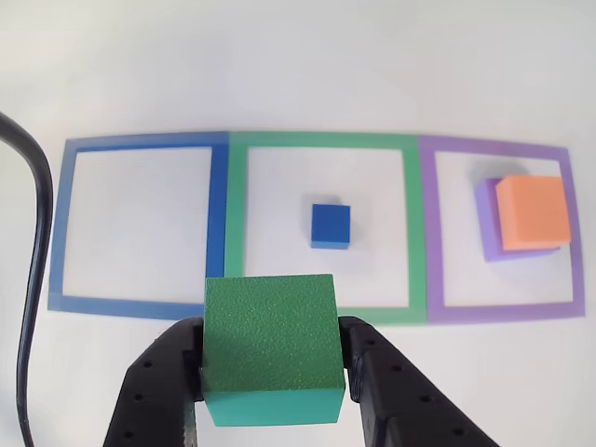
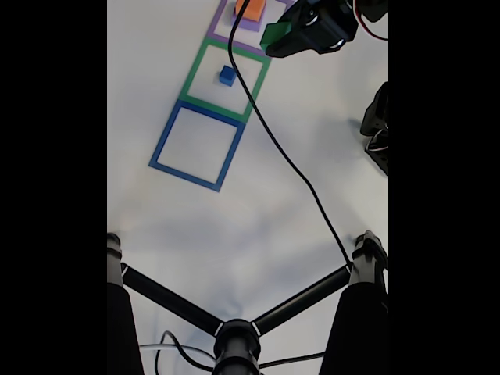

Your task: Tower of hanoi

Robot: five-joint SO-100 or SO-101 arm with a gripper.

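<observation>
My gripper point(image 1: 272, 371) is shut on the green block point(image 1: 270, 345), its black fingers point(image 1: 372, 372) pressing both sides and holding it above the table near the front edge of the green tape square. The small blue cube point(image 1: 331, 225) sits in the middle of the green tape square point(image 1: 321, 142). On the right, the orange block point(image 1: 533, 211) rests on top of the purple slab point(image 1: 489, 228) inside the purple tape square point(image 1: 494, 149). In the fixed view the gripper point(image 2: 283, 35) holds the green block point(image 2: 275, 34) in the air near the blue cube point(image 2: 227, 75) and the orange block point(image 2: 250, 9).
The blue tape square point(image 1: 140, 144) at left holds nothing. A black cable point(image 1: 37, 223) runs down the left edge, and in the fixed view the cable point(image 2: 273, 141) crosses the table. Black tripod legs point(image 2: 234, 328) stand at the near edge.
</observation>
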